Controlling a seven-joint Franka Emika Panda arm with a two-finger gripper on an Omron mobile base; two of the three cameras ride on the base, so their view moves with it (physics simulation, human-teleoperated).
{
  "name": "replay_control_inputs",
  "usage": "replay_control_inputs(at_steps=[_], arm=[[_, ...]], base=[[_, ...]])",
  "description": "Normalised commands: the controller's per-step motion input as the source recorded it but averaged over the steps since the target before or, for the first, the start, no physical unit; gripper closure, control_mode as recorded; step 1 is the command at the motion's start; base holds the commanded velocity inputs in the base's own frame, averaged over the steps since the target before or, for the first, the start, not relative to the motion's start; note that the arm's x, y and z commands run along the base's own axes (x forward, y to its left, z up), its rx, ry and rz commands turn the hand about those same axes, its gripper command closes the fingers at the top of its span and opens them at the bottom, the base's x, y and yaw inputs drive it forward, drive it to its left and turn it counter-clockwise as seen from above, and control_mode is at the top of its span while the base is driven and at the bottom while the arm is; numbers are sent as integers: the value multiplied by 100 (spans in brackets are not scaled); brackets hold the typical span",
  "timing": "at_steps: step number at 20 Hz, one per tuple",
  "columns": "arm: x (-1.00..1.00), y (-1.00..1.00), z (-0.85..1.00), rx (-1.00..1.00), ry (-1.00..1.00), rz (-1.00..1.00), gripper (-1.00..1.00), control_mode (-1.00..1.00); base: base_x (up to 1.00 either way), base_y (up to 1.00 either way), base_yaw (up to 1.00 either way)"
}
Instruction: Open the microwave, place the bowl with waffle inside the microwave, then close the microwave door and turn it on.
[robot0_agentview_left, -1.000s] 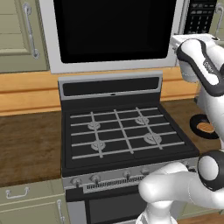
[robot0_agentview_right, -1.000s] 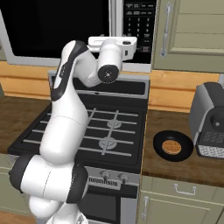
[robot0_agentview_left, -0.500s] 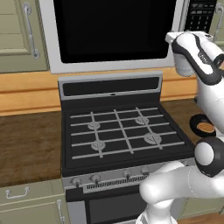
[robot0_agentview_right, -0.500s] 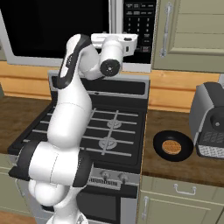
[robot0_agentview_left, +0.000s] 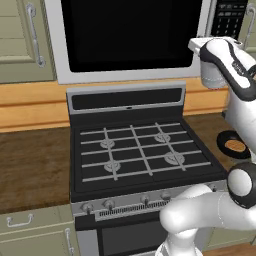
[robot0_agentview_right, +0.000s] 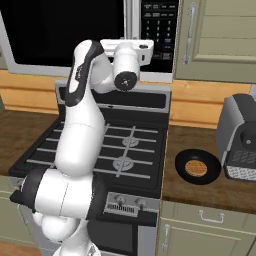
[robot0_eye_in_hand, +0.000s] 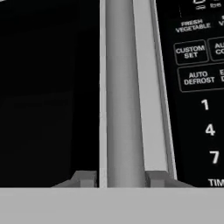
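Reaching up to the microwave (robot0_agentview_left: 130, 40), the tool (robot0_eye_in_hand: 120, 178) sits with its two fingertips (robot0_eye_in_hand: 85, 178) either side of the door's (robot0_eye_in_hand: 48, 96) upright silver handle (robot0_eye_in_hand: 124, 87), the jaws drawn in narrow around the bar; whether the tips actually press on it I cannot tell. In the hand view the handle runs straight up between the tips, with dark glass on one side and the black keypad (robot0_eye_in_hand: 197, 87) on the other. The door is shut, flush in its silver frame.

From the right base view the white arm (robot0_agentview_right: 82, 125) bends up from the base and turns its hand in toward the strip between the door glass and the keypad. Below the microwave stands the black gas stove (robot0_agentview_left: 137, 152), its four burners bare. To the stove's right, on the wooden worktop (robot0_agentview_right: 210, 185), lies the bowl (robot0_agentview_right: 197, 166) with the waffle (robot0_agentview_right: 196, 167) flat inside it, well apart from the tool. Just beside the bowl, further right, stands a grey coffee machine. Pale green cupboards (robot0_agentview_right: 215, 40) flank the microwave.
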Motion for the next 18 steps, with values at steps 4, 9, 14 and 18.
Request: replay_control_inputs(at_steps=[4, 9, 14, 18], arm=[[-78, 50, 0, -3, 0, 17, 100, -100], [-100, 31, 0, -1, 0, 17, 100, -100], [-100, 48, 0, -1, 0, 13, 100, -100], [-100, 67, 0, -3, 0, 10, 100, -100]], base=[[0, 0, 0], [0, 0, 0], [0, 0, 0], [0, 0, 0]])
